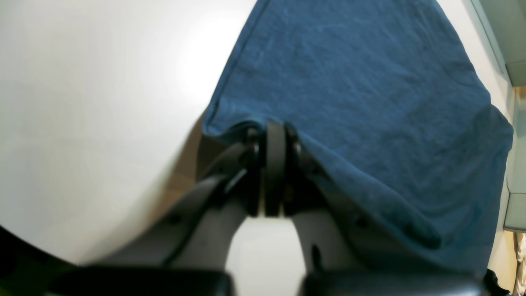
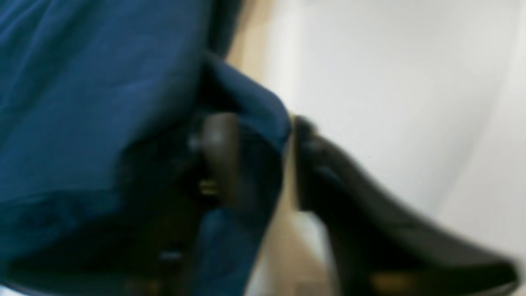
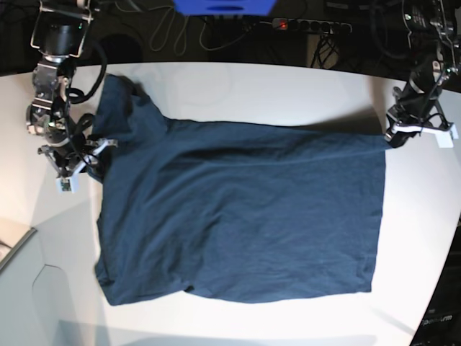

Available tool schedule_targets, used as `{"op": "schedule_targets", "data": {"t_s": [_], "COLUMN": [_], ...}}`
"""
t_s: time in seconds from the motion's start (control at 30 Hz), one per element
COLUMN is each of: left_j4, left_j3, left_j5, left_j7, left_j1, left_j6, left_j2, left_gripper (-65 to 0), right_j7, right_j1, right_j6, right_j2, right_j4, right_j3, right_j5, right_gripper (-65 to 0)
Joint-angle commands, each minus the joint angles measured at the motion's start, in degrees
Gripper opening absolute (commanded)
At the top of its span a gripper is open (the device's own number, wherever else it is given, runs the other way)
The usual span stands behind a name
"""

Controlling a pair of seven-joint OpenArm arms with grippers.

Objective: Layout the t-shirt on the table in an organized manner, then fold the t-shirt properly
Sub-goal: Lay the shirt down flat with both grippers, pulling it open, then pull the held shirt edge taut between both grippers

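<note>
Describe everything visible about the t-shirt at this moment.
The t-shirt is dark navy, soft-looking knit fabric, spread mostly flat and lightly wrinkled across the white table. One short sleeve shows at the far corner near the right hand, which holds the edge beside it. The left hand is shut on the opposite far corner, lifting it slightly.

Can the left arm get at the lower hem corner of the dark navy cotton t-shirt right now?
Probably not freely: the left gripper already has its jaws shut on the dark navy cotton t-shirt at the upper hem corner, so it would need to let go first.
</note>
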State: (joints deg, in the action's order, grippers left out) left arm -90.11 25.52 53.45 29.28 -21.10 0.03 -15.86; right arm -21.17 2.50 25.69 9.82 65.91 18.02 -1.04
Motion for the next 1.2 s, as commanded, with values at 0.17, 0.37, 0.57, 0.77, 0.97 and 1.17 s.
{"op": "schedule_targets", "data": {"t_s": [0.17,0.37,0.57,0.77,0.97,1.17], "left_j4": [-1.02,-1.02,-1.02,-1.02,-1.02,-1.02], "left_j3": [0.46,0.46,0.46,0.28,0.11,0.20], "left_j5": [0.66,0.75,0.75,0.75,0.75,0.75], "left_j7": [-1.19,-1.19,-1.19,-1.19,-1.01,-0.93], "left_j1": [0.05,0.05,0.05,0.05,-0.48,-1.36], "left_j6": [-0.34,-0.34,-0.34,-0.34,-0.34,-0.34], "left_j2": [-0.71,-0.71,-0.27,0.78,0.87,1.92], "left_gripper": [-65.0,-65.0,-65.0,-65.0,-65.0,-65.0], "right_j7": [1.17,1.26,1.26,0.90,0.73,0.82], "right_j1": [-1.93,-5.45,-10.11,-10.90,-11.07,-12.92], "right_j6": [0.29,0.29,0.29,0.29,0.29,0.20], "right_j2": [0.77,1.91,1.91,0.24,0.33,-0.55], "right_j4": [1.30,2.62,9.65,10.97,10.97,16.77], "right_j3": [0.40,8.48,12.79,12.53,10.51,14.02], "right_j5": [0.73,0.82,0.91,0.73,0.64,0.73], "right_gripper": [-65.0,-65.0,-65.0,-65.0,-50.9,-31.1]}}
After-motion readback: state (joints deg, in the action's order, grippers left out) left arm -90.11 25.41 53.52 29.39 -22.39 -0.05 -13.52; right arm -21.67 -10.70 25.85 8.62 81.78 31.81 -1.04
